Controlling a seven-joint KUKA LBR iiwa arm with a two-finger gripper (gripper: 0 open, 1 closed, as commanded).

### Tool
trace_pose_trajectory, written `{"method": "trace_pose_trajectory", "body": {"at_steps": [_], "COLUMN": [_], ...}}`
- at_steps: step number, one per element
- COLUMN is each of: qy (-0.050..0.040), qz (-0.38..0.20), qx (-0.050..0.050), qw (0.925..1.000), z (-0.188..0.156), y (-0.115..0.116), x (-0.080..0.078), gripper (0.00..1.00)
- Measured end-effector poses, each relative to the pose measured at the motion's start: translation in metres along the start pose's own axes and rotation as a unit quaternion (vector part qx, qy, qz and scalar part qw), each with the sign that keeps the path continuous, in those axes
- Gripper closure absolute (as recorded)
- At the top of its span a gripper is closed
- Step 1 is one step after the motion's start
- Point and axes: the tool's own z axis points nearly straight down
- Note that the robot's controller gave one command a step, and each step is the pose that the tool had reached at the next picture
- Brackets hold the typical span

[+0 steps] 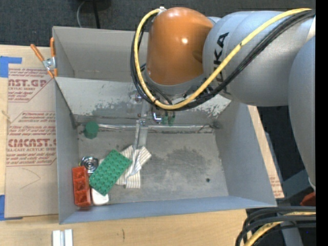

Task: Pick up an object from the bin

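Observation:
My gripper [139, 143] reaches down from under the arm's orange cover at the bin's middle left. Its tip meets the upper end of a striped beige and white cloth [137, 164], which rises to a peak there. A green studded building plate [109, 172] lies tilted just left of the cloth and partly over it. Whether the cloth is gripped I cannot tell.
At the bin's front left corner lie a red brick [80, 186], a white piece [100, 199] and a small silver round thing [90, 163]. A small green cylinder [91, 130] stands by the left wall. The arm covers the bin's back right.

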Motion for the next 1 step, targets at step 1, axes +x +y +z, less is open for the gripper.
{"method": "trace_pose_trajectory", "body": {"at_steps": [1], "qy": [-0.0038], "qz": [0.001], "qx": [-0.001], "qw": [1.0000], "z": [-0.0050], "y": [-0.0008], "x": [-0.0013], "gripper": [0.00]}}
